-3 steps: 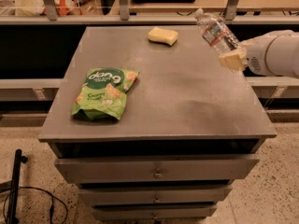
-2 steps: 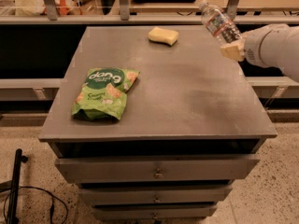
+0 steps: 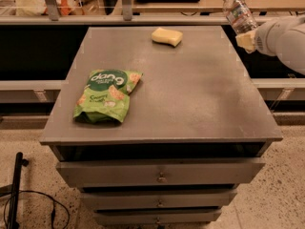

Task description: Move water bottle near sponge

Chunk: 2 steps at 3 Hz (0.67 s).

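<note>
The water bottle is a clear ribbed bottle with a white cap and a coloured label band. It is held tilted in the air above the table's far right corner. My gripper is shut on the bottle's lower end, and my white arm reaches in from the right edge. The sponge is a pale yellow block lying on the grey table top near its far edge, left of the bottle.
A green snack bag lies on the table's left front part. Drawers sit below the table top. A shelf rail runs behind the table. A black cable lies on the floor at lower left.
The gripper has moved right and farther back with the bottle, away from over the table's right side. The sponge and snack bag have not moved.
</note>
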Motion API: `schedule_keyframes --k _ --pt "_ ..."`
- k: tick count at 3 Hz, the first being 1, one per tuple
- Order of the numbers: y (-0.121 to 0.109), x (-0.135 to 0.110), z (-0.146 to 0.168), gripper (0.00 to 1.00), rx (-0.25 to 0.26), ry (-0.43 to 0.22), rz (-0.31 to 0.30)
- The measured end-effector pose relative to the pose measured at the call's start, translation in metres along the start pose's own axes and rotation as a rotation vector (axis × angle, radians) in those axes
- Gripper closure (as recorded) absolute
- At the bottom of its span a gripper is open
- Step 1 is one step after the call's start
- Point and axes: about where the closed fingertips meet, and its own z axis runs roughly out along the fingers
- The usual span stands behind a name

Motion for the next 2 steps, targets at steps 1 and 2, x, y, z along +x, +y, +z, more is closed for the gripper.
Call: schedule_keyframes --k 1,2 --pt "0.017 -0.004 0.023 1.00 -0.025 0.009 0.067" --pt "0.041 -0.013 0.044 1.00 -0.066 0.006 0.091"
